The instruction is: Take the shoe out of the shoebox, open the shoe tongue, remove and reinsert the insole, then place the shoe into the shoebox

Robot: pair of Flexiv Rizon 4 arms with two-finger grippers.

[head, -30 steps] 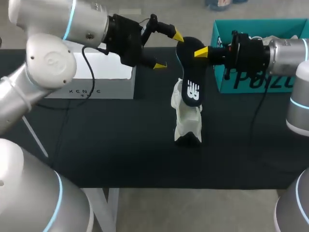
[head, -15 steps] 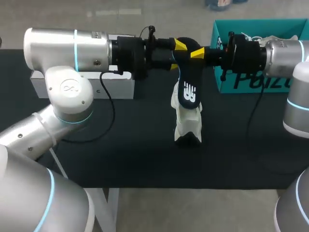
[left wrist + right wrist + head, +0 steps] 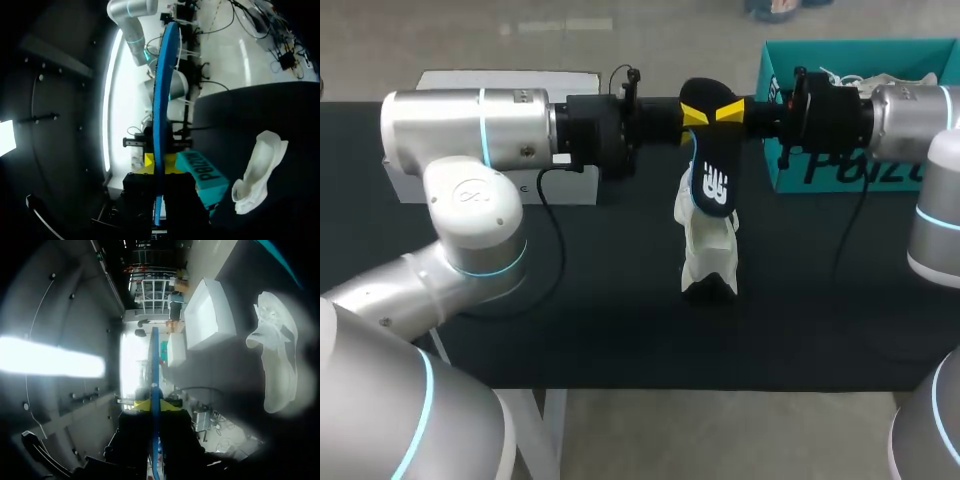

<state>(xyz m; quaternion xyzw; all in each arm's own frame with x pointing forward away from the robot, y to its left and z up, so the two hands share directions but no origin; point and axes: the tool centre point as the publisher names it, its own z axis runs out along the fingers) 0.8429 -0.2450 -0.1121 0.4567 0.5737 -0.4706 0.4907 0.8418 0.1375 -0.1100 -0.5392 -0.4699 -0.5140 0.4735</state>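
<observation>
- Head view: both arms meet over the middle of the black table (image 3: 570, 300). Between them hangs the dark blue flat insole with a white logo (image 3: 713, 175), toe end up and heel end dangling.
- The left gripper (image 3: 692, 115) and right gripper (image 3: 732, 110) sit tip to tip on that top end. It reads as a hand-over, each taking the insole from its own side so it never drops.
- Directly below stands the white mesh shoe (image 3: 708, 250), flat on its sole on the table with its opening upward (handy for feeding the insole back in). It is out of the teal cardboard shoebox (image 3: 790, 175), which waits just to the right; a white cardboard box (image 3: 510, 80) lies behind the left arm.
- Left wrist view: the insole (image 3: 160, 100) runs edge-on, straight out ahead. The left gripper (image 3: 160, 161) has its yellow tips pressed to both faces, so I judge it clamped on. The shoe (image 3: 257, 170) lies off to one side, the shoebox (image 3: 202, 175) just beyond the tips.
- Right wrist view: same picture mirrored. The right gripper (image 3: 156, 404) pinches the insole's (image 3: 155, 365) edge-on blade between its tips, with the shoe (image 3: 277, 355) well apart and the white box (image 3: 210, 315) beyond it.
- My call: the insole is removed, and reinsertion is the step in hand.
</observation>
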